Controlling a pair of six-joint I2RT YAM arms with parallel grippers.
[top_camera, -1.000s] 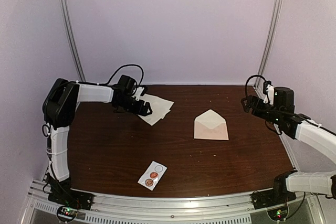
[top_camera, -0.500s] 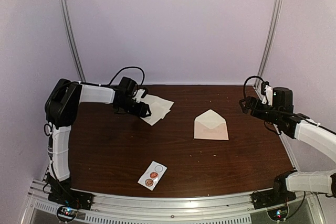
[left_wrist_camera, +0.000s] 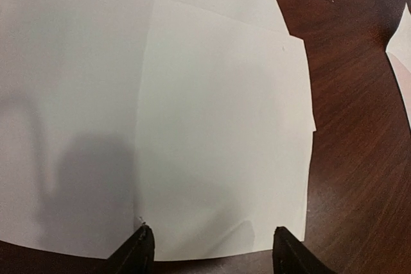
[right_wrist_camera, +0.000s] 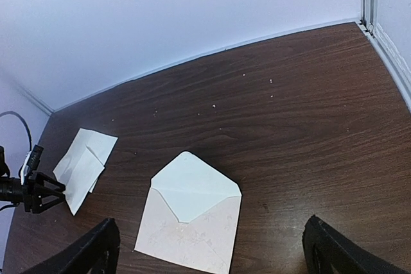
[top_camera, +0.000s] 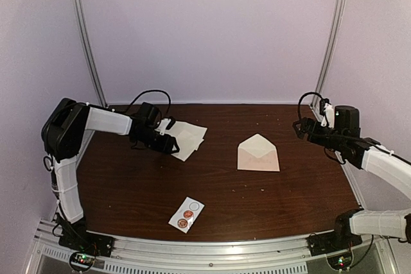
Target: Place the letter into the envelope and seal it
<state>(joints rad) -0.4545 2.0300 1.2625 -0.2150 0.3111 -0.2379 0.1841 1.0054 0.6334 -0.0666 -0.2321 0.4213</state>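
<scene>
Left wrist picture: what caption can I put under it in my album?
Left gripper, jaws apart, at the near edge of overlapping cream sheets on the brown table.

Left arm (top_camera: 106, 120) and right arm (top_camera: 385, 162), white tubular links between bulky black joint housings, black cable (top_camera: 151, 93) looped above each wrist, black bases (top_camera: 80, 242) with small green and red lights, ribbed aluminium rail (top_camera: 212, 251) at the table's near edge, pointed black left fingers (left_wrist_camera: 138, 255)

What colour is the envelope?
The envelope is pale pinkish-cream; the inside of its open flap is lighter, near white. It shows best in the right wrist view.
</scene>
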